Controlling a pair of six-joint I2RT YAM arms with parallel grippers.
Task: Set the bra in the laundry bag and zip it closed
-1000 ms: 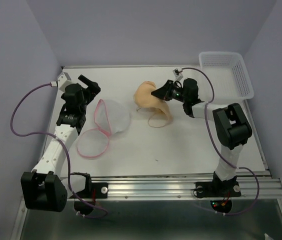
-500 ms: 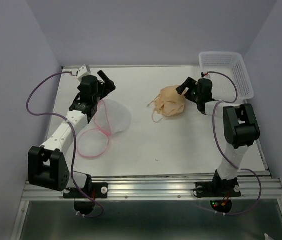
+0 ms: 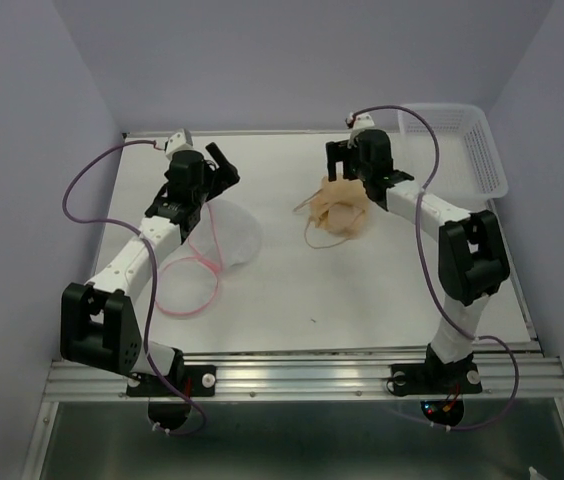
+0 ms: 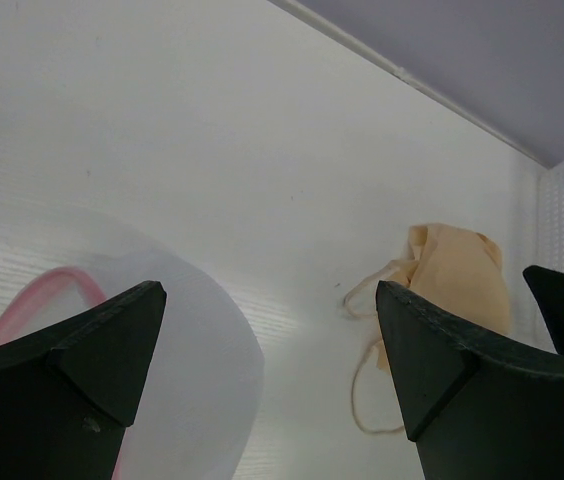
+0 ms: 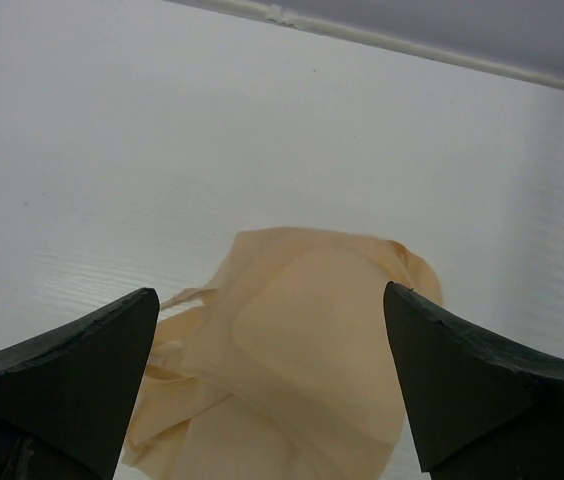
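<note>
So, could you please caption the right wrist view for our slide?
Open right hand poised over the crumpled tan bra lying on the white table.

Pale lilac walls on three sides; white table; aluminium rail along its near edge; soft, even light.

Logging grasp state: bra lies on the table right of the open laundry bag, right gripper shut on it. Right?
No. The right gripper is open, not shut on the bra: the right wrist view shows its jaws spread wide, the bra lying loose below them. The rest holds: the bra lies on the table, right of the open laundry bag.
</note>
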